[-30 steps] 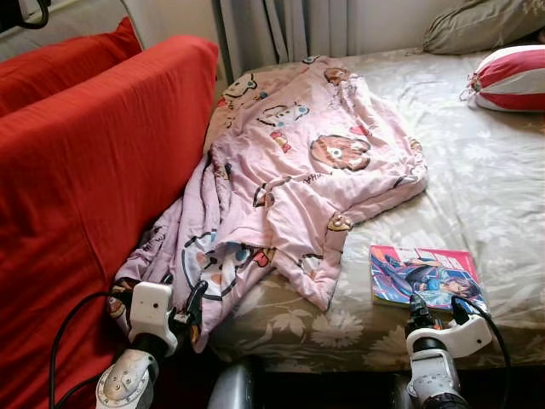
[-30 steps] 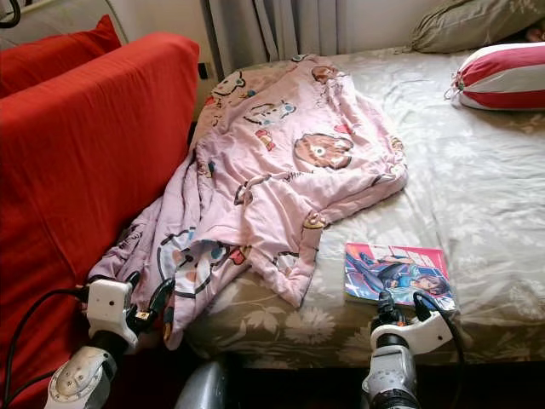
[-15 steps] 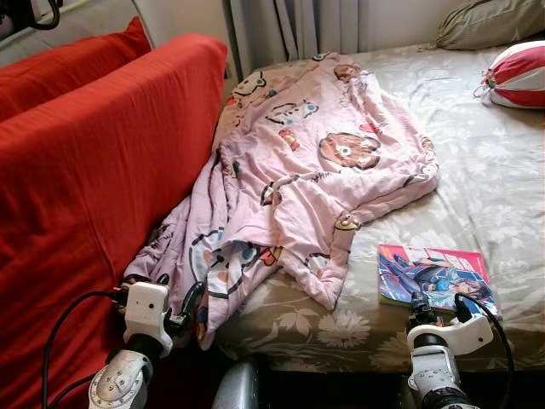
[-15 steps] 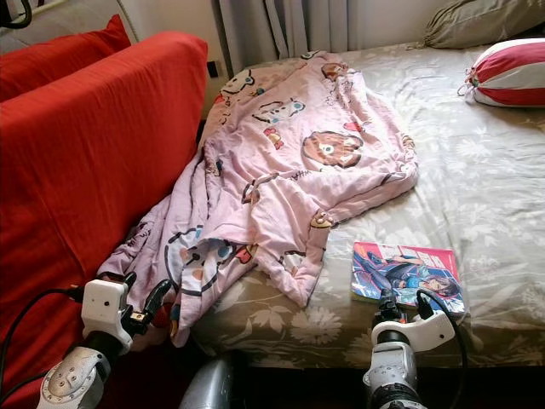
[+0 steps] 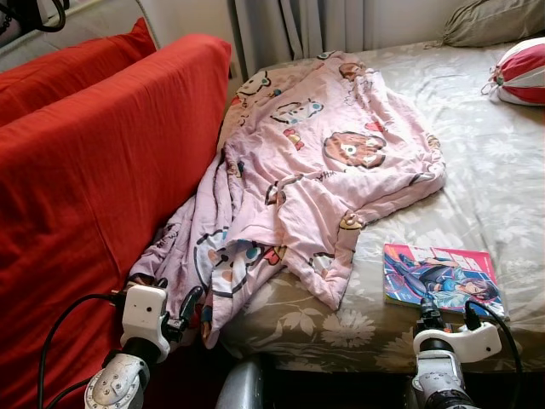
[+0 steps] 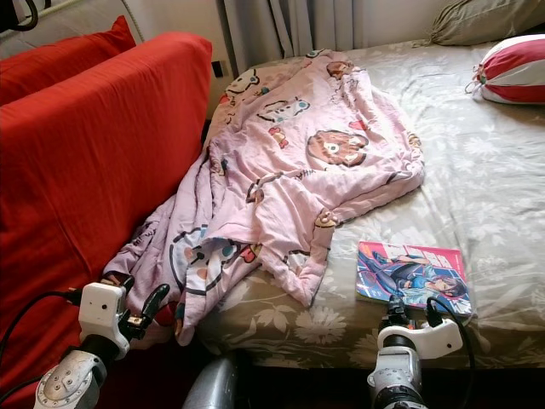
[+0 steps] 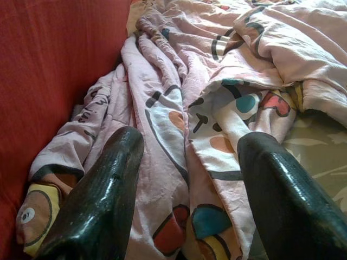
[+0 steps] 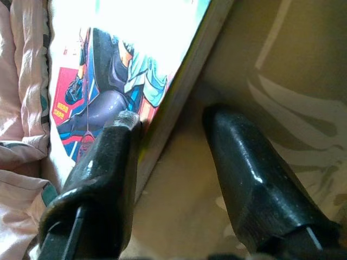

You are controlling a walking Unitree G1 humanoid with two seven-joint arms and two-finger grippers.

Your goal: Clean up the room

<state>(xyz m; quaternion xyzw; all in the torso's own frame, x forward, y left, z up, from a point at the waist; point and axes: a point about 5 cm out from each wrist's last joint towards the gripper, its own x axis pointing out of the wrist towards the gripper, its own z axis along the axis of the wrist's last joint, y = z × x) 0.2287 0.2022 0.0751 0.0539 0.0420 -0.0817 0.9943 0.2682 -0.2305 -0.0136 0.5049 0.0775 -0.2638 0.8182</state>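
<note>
Right gripper is spread at the book by the bed's front edge; left gripper is spread over the pink blanket.

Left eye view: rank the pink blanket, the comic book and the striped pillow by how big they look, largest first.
1. Blanket, by far the largest.
2. Book.
3. Pillow, but it is cut off by the picture's edge and lies farther away, so its rank against the book is unsure.
</note>
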